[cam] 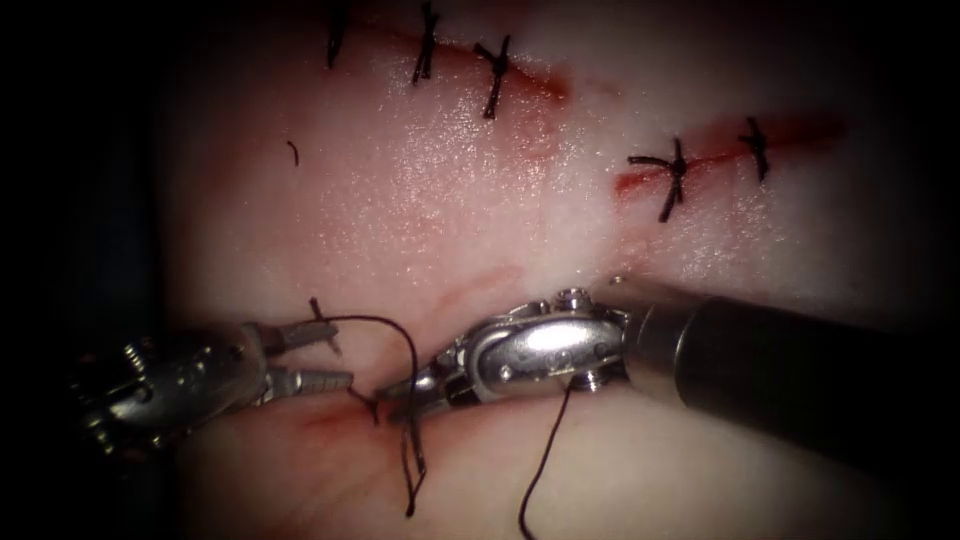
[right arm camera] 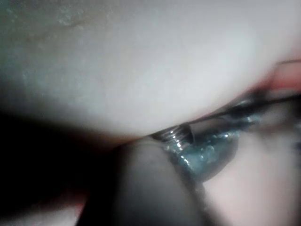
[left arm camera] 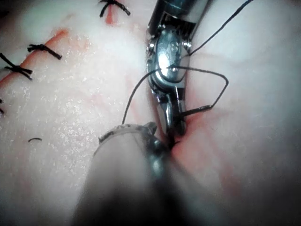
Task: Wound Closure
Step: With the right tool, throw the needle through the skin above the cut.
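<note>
On the tissue (cam: 420, 210), my left tool (cam: 342, 358) lies low on the left with its jaws open and nothing between them. Black thread (cam: 400, 335) crosses the tip of its upper jaw, arches right and hangs down in a loop. The right tool (cam: 388, 396) comes in from the right, its jaws shut on the thread where it leaves a small red cut (cam: 345, 412). In the left wrist view the right tool (left arm camera: 173, 129) points at the cut with thread (left arm camera: 221, 89) looped around it. The right tool's wrist (right arm camera: 207, 146) lies against the tissue. Where the needle is I cannot tell.
Several tied stitches close two other cuts at the back: one cut (cam: 495, 75) upper middle, another to the right. A short cut end of thread (cam: 292, 152) lies loose. A second strand (cam: 545, 460) hangs below the right tool. Red fluid stains the tissue near the cut.
</note>
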